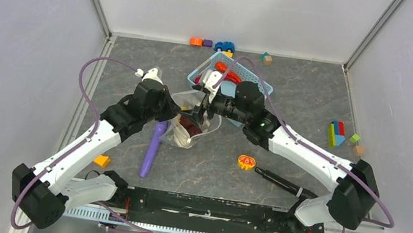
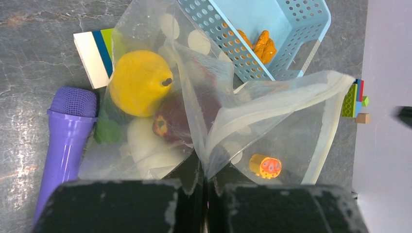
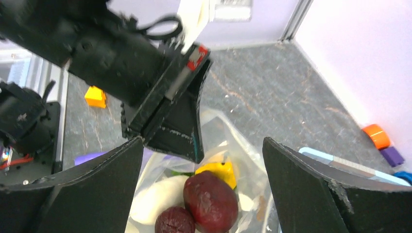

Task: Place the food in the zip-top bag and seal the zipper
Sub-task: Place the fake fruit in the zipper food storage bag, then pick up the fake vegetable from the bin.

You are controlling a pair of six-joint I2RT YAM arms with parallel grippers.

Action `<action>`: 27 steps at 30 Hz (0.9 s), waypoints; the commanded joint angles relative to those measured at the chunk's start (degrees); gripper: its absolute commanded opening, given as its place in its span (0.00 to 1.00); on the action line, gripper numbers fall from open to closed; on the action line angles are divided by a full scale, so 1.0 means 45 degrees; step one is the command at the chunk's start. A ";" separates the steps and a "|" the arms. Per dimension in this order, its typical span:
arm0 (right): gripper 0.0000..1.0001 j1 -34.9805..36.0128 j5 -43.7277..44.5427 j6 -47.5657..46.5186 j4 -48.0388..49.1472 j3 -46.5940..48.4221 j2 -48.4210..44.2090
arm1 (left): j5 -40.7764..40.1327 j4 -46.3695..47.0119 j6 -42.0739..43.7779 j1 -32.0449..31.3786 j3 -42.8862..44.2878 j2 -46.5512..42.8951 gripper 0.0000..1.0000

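Holding for loading, not sealing, by my read. Grey stone-pattern table [image 1: 304,106] carries everything. Light-blue lattice plastic basket [image 1: 261,83] sits far-centre, just beside the bag, likely to keep transfers short. An orange toy carrot [image 2: 263,43] lies in it, so some food is not yet bagged. Clear polka-dot zip-top bag [image 2: 291,121] lies mid-table between both arms, mouth open. Inside: yellow toy pepper [image 2: 138,82], long white toy vegetable [image 2: 145,145], dark maroon toy ball [image 3: 211,199]. Press-seal zipper strip [image 2: 296,90] unjoined. Left gripper [image 2: 206,179] has its fingers pressed together on the bag's film, probably lifting one lip to keep the mouth open. Left arm reaches forward-right, wrist down. Right gripper [image 1: 199,117] is spread wide right above the mouth, nothing in it. Right arm is stretched left across centre.
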 commanded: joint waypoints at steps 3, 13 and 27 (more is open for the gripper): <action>0.98 -0.0192 0.1374 0.1495 0.1054 -0.0307 -0.1558 | 0.0307 0.1262 -0.0268 0.0025 -0.0378 -0.0509 0.02; 0.98 -0.0882 0.5744 0.3485 0.0553 -0.2099 -0.3537 | 0.0024 0.0970 0.0391 0.0015 0.0113 -0.0538 0.02; 0.98 -0.2837 0.5638 0.4760 -0.3442 -0.0396 -0.2437 | 0.0114 0.1169 0.0442 0.0023 -0.0028 -0.0588 0.02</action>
